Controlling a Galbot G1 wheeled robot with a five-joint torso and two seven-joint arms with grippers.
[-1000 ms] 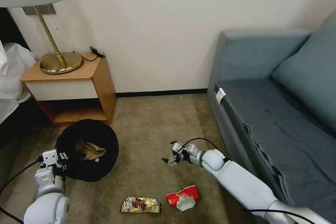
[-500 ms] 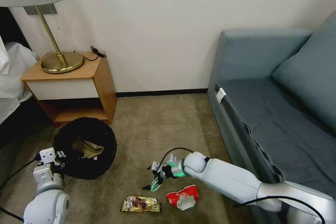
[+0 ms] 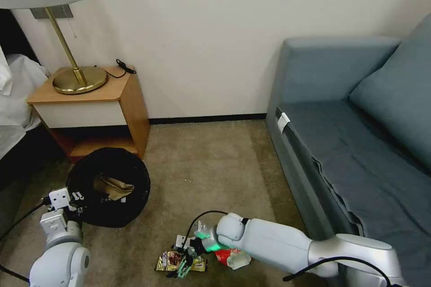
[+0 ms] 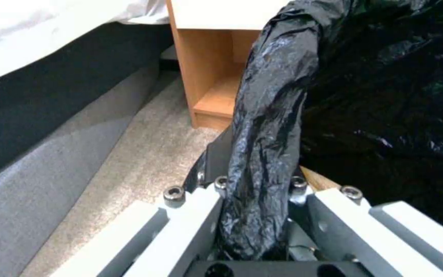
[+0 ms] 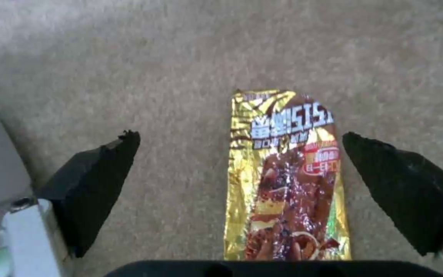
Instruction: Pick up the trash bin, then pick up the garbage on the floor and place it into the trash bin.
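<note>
The trash bin (image 3: pixel 107 175), round and black with a crinkly liner, is held up off the carpet near the nightstand with a crumpled brown paper bag (image 3: pixel 113 186) inside. My left gripper (image 3: pixel 82 205) is at its near rim; in the left wrist view it (image 4: pixel 256 215) is shut on the liner-covered rim (image 4: pixel 267 115). The garbage on the floor is a flat gold-brown snack wrapper (image 3: pixel 169 261) and a red-and-white crushed packet (image 3: pixel 230 258). My right gripper (image 3: pixel 182 265) hangs open just above the wrapper (image 5: pixel 288 184), with its black fingers (image 5: pixel 96 184) on either side of it.
A wooden nightstand (image 3: pixel 90 107) with a brass lamp (image 3: pixel 80 81) stands behind the bin. A bed with white sheets (image 3: pixel 13 98) is at the far left. A blue-grey sofa (image 3: pixel 359 143) fills the right. Bare carpet (image 3: pixel 211 161) lies in the middle.
My right arm has swung down and toward the near left, from mid-carpet to over the snack wrapper. The bin, held by my left gripper, has stayed about where it was.
</note>
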